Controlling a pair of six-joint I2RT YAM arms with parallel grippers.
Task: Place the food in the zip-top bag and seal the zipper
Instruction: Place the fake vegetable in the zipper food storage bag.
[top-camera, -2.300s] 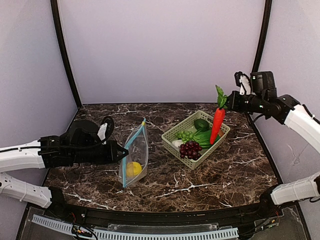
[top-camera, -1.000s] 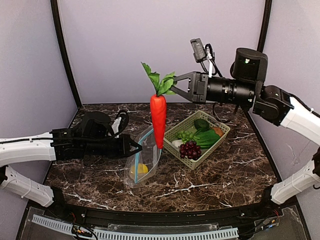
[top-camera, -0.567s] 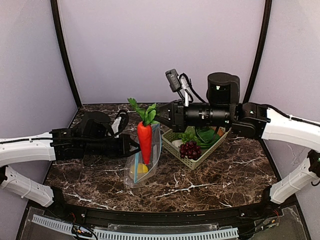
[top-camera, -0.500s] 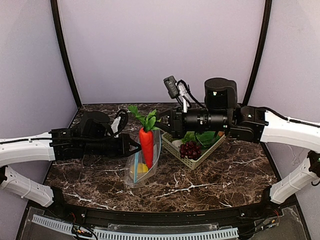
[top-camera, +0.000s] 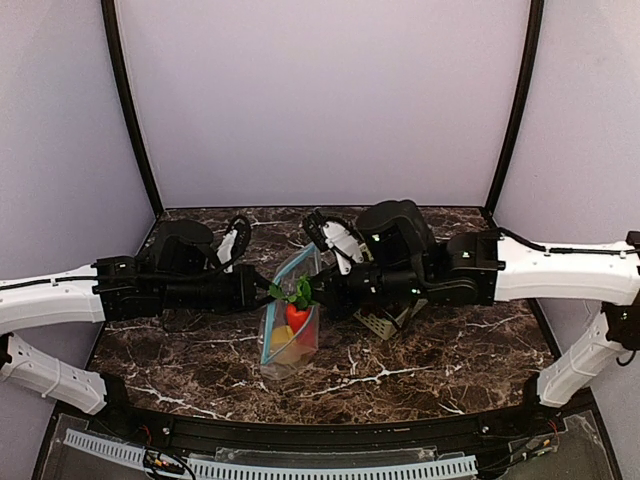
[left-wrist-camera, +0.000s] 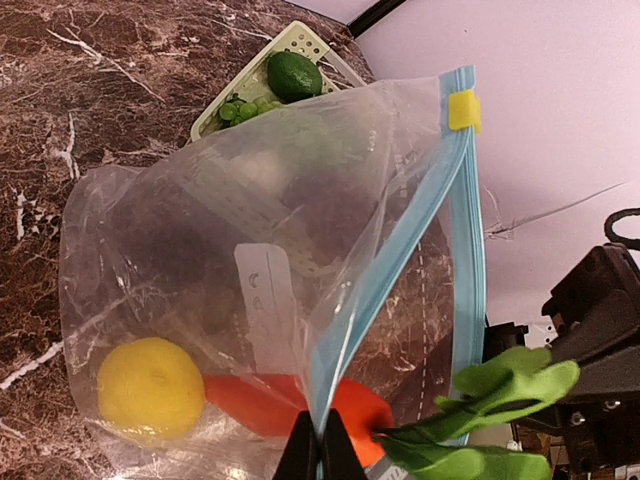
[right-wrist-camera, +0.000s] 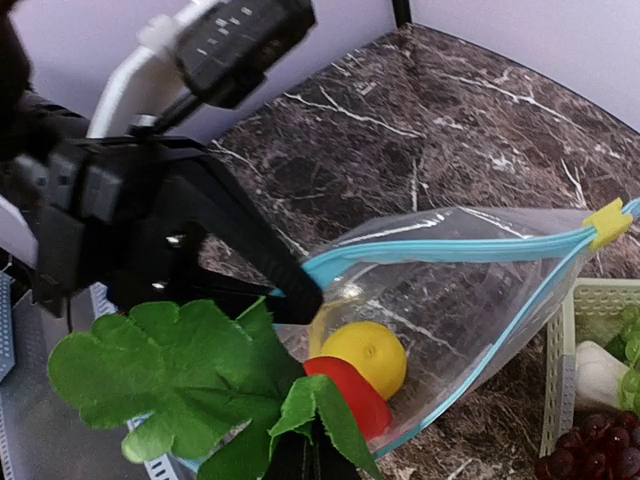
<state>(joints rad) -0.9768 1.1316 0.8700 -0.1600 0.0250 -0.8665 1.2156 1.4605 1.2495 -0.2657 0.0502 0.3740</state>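
Left pincer (left-wrist-camera: 320, 455) clamps teal-blue zipper strip (left-wrist-camera: 390, 258) of clear zip-top bag (left-wrist-camera: 200, 230), propping mouth open so right pincer (right-wrist-camera: 305, 460), gripping long red toy carrot (right-wrist-camera: 350, 395) by its leaves, can seat it inside.

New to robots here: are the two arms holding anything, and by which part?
Left end effector pinches the zip-top bag at its teal zipper edge; right end effector holds the red carrot by its green leaves.

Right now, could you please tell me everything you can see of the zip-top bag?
The zip-top bag is a clear plastic pouch with a white label, a teal-blue zipper and a yellow slider at one end. It stands on the marble table, mouth open, the left fingers pinching one rim. Inside lie a lemon and the red carrot, leaves sticking out.
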